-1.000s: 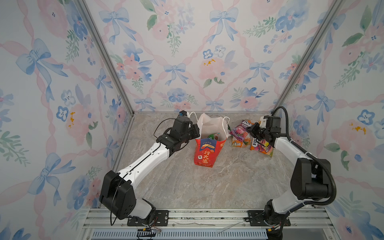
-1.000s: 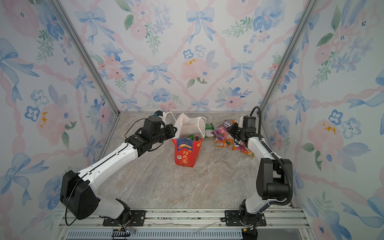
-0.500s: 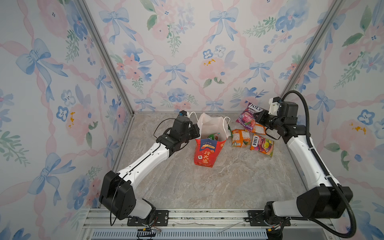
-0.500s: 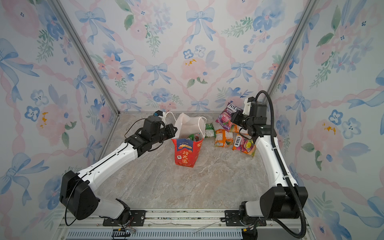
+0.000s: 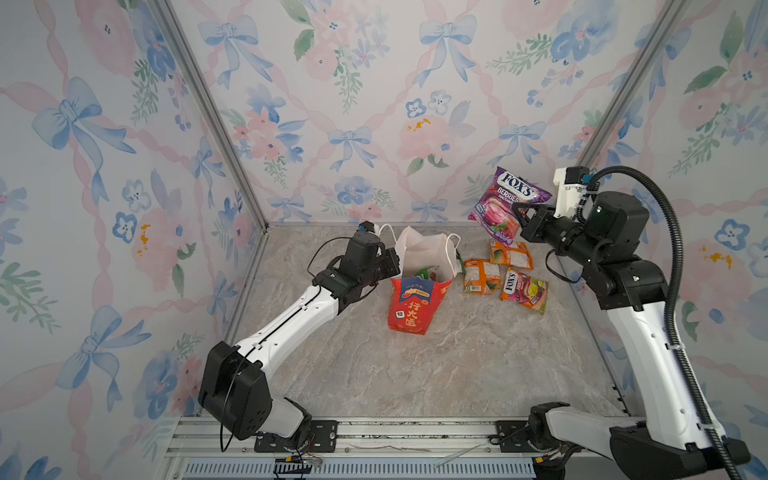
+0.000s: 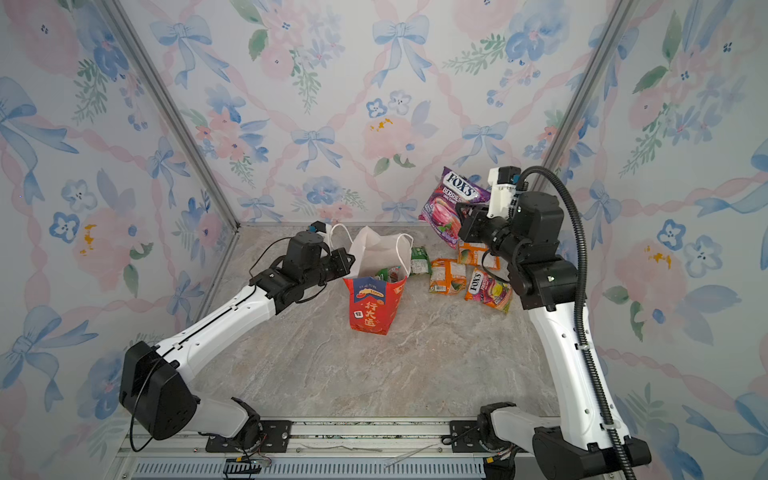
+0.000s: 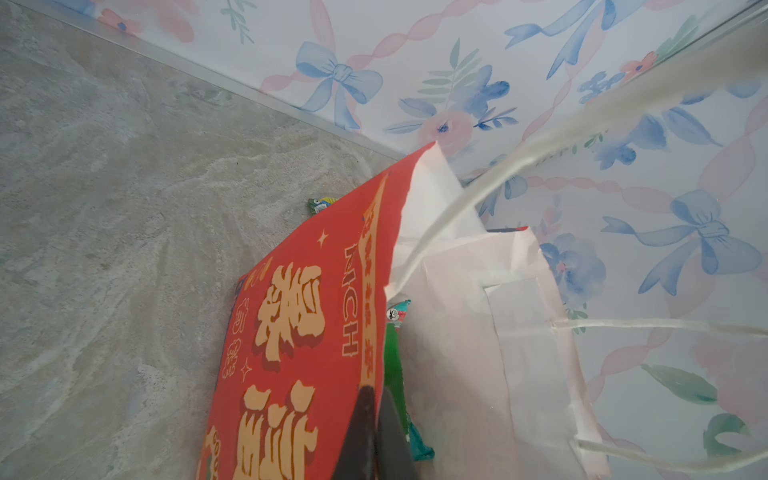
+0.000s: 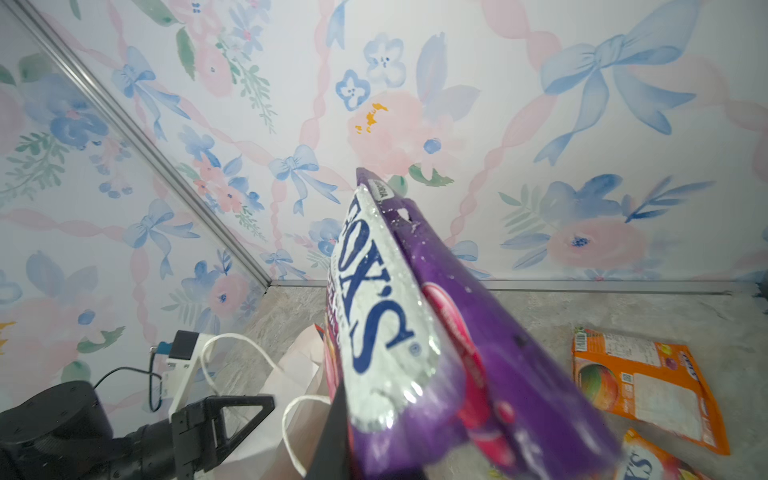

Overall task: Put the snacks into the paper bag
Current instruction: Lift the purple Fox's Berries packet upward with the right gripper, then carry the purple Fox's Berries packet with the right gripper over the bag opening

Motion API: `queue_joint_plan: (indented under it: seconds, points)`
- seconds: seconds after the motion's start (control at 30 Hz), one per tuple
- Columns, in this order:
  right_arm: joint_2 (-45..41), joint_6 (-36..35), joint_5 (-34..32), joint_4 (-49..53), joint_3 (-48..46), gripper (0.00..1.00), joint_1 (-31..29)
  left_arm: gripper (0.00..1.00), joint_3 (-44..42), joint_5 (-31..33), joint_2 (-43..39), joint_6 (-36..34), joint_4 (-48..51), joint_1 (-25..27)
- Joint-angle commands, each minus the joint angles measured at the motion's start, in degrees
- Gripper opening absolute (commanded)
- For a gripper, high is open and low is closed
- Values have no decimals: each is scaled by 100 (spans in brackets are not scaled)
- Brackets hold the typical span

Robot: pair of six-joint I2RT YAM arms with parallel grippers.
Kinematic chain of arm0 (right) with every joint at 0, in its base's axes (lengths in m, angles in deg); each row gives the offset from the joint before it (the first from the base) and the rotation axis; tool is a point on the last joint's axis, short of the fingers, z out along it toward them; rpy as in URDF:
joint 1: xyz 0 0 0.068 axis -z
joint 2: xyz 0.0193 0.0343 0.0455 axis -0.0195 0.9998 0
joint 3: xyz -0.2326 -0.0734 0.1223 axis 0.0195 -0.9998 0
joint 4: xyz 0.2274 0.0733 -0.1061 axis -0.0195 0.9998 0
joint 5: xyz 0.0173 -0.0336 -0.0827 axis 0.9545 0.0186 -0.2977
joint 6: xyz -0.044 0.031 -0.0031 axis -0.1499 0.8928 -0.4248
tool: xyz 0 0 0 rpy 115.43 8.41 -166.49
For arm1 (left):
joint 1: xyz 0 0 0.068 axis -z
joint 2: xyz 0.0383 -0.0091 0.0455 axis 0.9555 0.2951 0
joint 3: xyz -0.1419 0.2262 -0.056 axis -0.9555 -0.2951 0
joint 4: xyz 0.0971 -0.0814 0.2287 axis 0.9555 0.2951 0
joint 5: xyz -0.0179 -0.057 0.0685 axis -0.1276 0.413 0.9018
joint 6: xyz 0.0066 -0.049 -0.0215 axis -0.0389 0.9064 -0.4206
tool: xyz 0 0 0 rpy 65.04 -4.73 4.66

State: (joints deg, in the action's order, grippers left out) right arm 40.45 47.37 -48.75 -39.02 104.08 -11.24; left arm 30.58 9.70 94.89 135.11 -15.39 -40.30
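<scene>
**Scene in both top views, read from left to right.** The left gripper (image 7: 373, 399) is clenched on the side wall of the paper bag (image 5: 409, 309), at the bag's 9 o'clock. In the left wrist view we see its two fingers pinching the red paper at the rim. The bag stands upright near the middle of the table (image 5: 415, 374), its mouth open and its white inside showing. A green packet (image 5: 427, 273) and at least one more lie within.

At the bag's 3 o'clock a second green packet (image 6: 420, 261) lies just beside its wall. Farther along, close together on the table, lie an orange packet (image 5: 480, 276), a second orange packet (image 5: 510, 254) and an orange-pink packet (image 5: 524, 289).

At the bag's 2 o'clock, raised well clear of the table, is the purple packet (image 5: 505, 203). The right gripper (image 5: 520, 217) grasps it by one edge, so that most of it stands out beyond the jaws.

We judge the step in hand to be the carry toward the bag's mouth. Three risks follow:
- **Slipping:** the packet is slick and held by one edge, so it may swing or slip out in transit.
- **Snagging:** it is broad beside the mouth, so it may catch on the rim or on a cord handle (image 7: 494, 176) and fall outside.
- **Tipping:** a push on the rim may tip or crumple the light bag, or pull it from the left pinch.
</scene>
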Motion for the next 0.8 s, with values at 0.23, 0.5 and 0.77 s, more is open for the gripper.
queue_joint_plan:
  seconds: [0.23,0.5,0.77]
  points:
    - [24,-768,-536,-136,708,0,-1274,0,-93,-174,-78,21,-27,-16]
    - [603,-1218,-1078,22,1160,0,-2196,0,-114,-169,-104,30,-26,-15]
    - [1139,-1469,-1935,303,1430,0,-2765,0,-99,-188,-50,56,-38,-6]
